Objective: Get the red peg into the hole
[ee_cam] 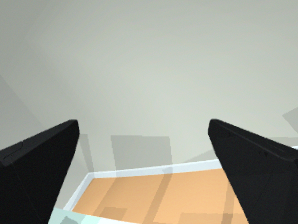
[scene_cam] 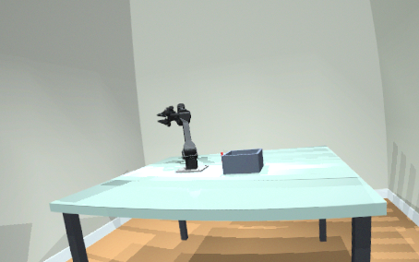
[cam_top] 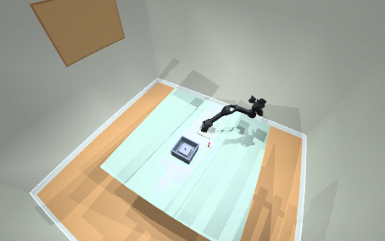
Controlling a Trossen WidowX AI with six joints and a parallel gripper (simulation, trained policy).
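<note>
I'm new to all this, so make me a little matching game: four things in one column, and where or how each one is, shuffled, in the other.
Things
1. red peg
2. box
3. pincer
4. plate

Where or how
A. spread open, raised above table height
B. at the bottom, inside the walls
C. open-topped, standing on the table
D. outside the box, beside it

Right pairs: 1-D, 2-C, 3-A, 4-B
</note>
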